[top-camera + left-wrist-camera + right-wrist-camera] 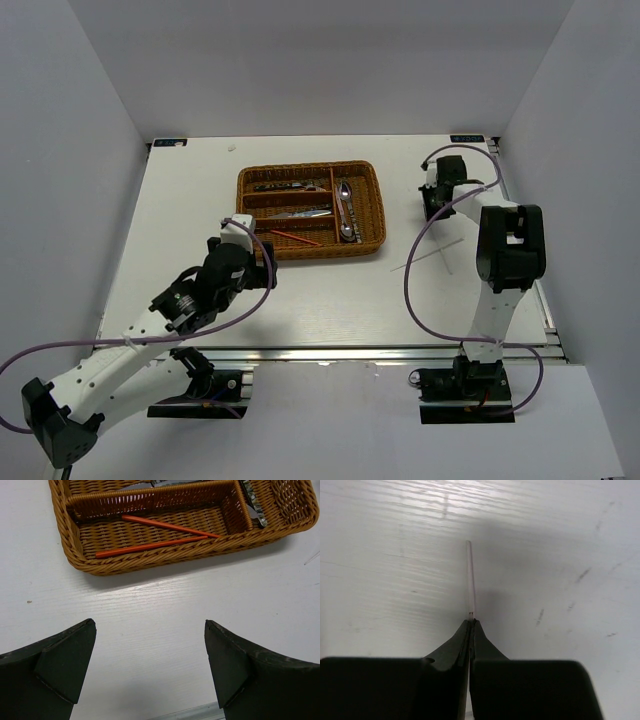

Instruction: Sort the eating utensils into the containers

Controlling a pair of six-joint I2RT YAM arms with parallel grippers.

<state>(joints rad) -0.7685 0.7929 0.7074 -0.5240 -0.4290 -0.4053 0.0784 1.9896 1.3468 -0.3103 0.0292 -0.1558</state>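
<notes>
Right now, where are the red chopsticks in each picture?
Top view: red chopsticks lie mid-picture, in the wicker tray's nearest long slot.
Left wrist: red chopsticks near the top, in that same slot.
Right wrist: not there; only a white chopstick in the shut right gripper.
Shared landmark: the white table in all three; the tray in the first two.

Brown wicker tray point(381, 210), far centre of table: two red chopsticks point(165, 525) slightly angled in near long slot, silver cutlery point(300, 212) in farther slots, two spoons point(345, 210) in right crosswise slot; thin white chopsticks point(425, 255) on table right of tray; one white chopstick point(469, 575) pinched endwise in closed right gripper point(471, 622).
</notes>
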